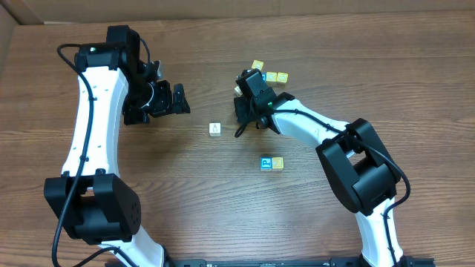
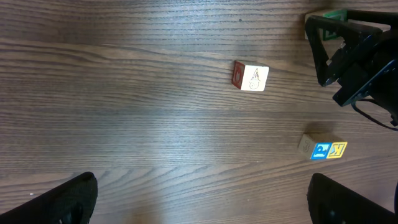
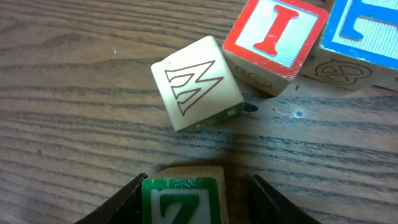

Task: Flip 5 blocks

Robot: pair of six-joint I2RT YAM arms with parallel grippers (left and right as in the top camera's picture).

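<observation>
**Green Z block sitting between half-spread jaws, neighbours crowding close**

The green Z block (image 3: 183, 200) is lying on the table (image 1: 223, 208) in the far cluster, Z face up, between the fingers of the right gripper (image 3: 196, 190); the jaws are standing partly spread and straddling it, one finger against its side and a strip of bare wood showing on the other, so nothing is being pinched. Just beyond it a cream block with a brown zigzag mark (image 3: 198, 82) is sitting askew, nearly touching the red I cube (image 3: 275, 38); a blue-faced cube (image 3: 367, 28) is pressing up beside that one. Nearer the middle a lone white block (image 1: 214, 129) is resting well apart; the teal-blue block (image 1: 266, 163) and the pale yellow block (image 1: 277, 163) are sitting side by side, touching. The left gripper (image 2: 202, 202) is hovering spread wide, holding nothing.

The risk is lying in the uneven gap: jaws closing off-centre would likely be shoving the Z block sideways before gripping it; a small cube pinched low may be twisting out mid-turn; a loose block could be knocking into the cream block and scattering the cluster.
</observation>
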